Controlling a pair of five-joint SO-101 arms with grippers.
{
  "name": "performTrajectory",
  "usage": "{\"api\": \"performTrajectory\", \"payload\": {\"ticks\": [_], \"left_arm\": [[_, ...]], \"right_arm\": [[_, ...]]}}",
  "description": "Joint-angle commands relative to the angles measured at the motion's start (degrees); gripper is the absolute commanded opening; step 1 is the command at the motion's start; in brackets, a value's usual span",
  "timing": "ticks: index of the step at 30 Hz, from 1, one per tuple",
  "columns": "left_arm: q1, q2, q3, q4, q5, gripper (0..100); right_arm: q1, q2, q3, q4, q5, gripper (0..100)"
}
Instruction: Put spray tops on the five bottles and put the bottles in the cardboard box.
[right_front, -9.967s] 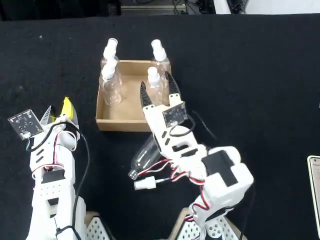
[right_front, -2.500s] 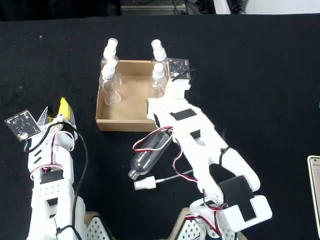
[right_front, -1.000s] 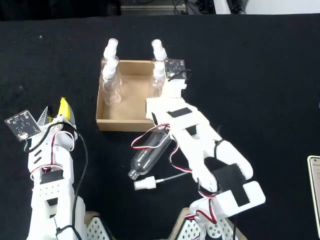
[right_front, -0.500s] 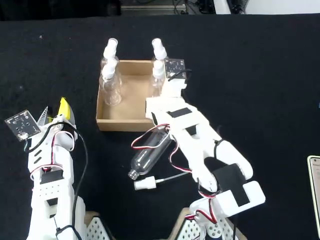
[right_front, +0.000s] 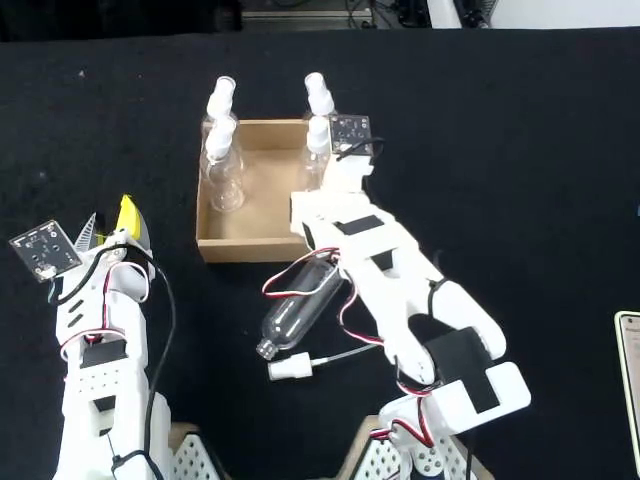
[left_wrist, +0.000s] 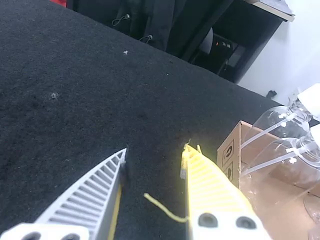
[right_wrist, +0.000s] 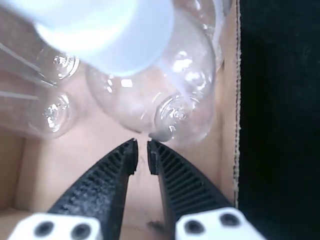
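Our left gripper (left_wrist: 155, 150) at 8 o'clock gapes empty; the cardboard box (right_front: 255, 248) at 12 holds four capped bottles (right_front: 222, 165), the fifth bottle (right_front: 300, 310) lying uncapped at 6. Our right gripper (right_wrist: 141, 145) — nearly shut, holding nothing — sits inside the box just beside one of them, so we risk toppling it on lifting out

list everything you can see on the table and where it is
cardboard box: 1, brown, far middle of the table
capped bottles: 4, clear with white spray tops, standing in the box, two along each side wall
uncapped bottle: 1, clear, lying on the cloth in front of the box
loose spray top: 1, white with a thin tube, lying by that bottle's mouth
table cloth: 1, black, covering the table
flat object: 1, pale, at the high view's right edge, cut off
left gripper: 1, grey and yellow, open, empty, left of the box
right gripper: 1, black, nearly closed, empty, inside the box beside a capped bottle
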Motion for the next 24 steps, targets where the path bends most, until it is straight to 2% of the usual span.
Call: {"api": "performTrajectory", "payload": {"ticks": [1, 18, 20, 24], "left_arm": [[-0.57, -0.62, -1.36, -1.67, 0.18, 16], [-0.48, -0.62, -1.36, -1.67, 0.18, 16], [-0.48, -0.62, -1.36, -1.67, 0.18, 16], [-0.48, -0.62, -1.36, -1.67, 0.18, 16]], "right_arm": [[1.32, -2.15, -3.82, 1.93, 0.53, 1.0], [1.41, -20.44, 3.91, 5.45, 0.7, 1.1], [1.41, -23.78, 5.85, 5.45, 3.96, 1.2], [1.58, -30.2, 9.8, 5.45, 20.04, 1.3]]}}
